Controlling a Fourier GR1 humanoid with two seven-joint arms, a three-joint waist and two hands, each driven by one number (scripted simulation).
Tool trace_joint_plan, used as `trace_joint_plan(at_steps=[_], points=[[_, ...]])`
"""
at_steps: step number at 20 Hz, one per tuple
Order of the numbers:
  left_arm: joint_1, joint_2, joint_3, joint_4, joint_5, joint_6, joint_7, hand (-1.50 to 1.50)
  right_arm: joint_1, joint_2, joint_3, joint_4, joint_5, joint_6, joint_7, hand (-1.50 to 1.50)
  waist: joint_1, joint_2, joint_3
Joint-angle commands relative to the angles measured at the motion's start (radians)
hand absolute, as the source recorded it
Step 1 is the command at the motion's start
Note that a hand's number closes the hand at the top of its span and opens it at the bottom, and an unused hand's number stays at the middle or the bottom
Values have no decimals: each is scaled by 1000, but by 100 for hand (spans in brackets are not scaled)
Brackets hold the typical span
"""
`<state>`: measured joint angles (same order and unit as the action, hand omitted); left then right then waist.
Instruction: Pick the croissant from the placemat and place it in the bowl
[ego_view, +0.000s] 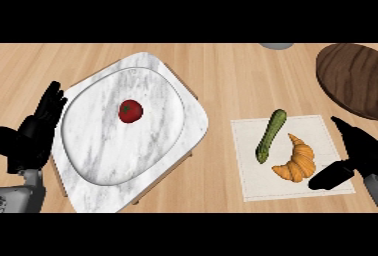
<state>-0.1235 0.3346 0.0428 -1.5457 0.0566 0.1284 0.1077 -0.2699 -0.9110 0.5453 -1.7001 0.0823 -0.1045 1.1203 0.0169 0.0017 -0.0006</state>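
An orange croissant (297, 160) lies on a pale square placemat (251, 190) at the right of the counter, beside a green zucchini (270, 135). My right hand (357, 160) is open at the placemat's right edge, thumb low near the croissant's lower end and fingers pointing up past it; it holds nothing. A dark brown wooden bowl (350, 77) sits at the upper right, partly cut off by the view's edge. My left hand (33, 132) rests open at the far left, fingers up.
A large white marble bowl-like dish (103, 150) sits on a marble board (188, 125) at the left, with a red tomato (131, 110) in it. A grey object (276, 45) peeks in at the top edge.
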Motion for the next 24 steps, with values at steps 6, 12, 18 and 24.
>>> trace_joint_plan(at_steps=[6, 12, 18, 24], points=[[-56, -7, 31, 28, 2, -23, 26, 0, -79, 231, 12, 169, 126, 56, 96, -150, -8, 0, 0], [-78, 1, 51, 43, -5, -43, 44, 0, -20, 253, -28, 185, 147, 106, 70, -150, -15, -1, 0], [-28, -60, 22, 23, -54, -9, 13, 0, 29, 328, -63, 237, 252, 72, 17, -150, -14, -2, 1], [8, -67, 38, 6, -68, -23, -35, 0, -35, 414, -103, 377, 316, 113, -18, -150, -9, -1, 1]])
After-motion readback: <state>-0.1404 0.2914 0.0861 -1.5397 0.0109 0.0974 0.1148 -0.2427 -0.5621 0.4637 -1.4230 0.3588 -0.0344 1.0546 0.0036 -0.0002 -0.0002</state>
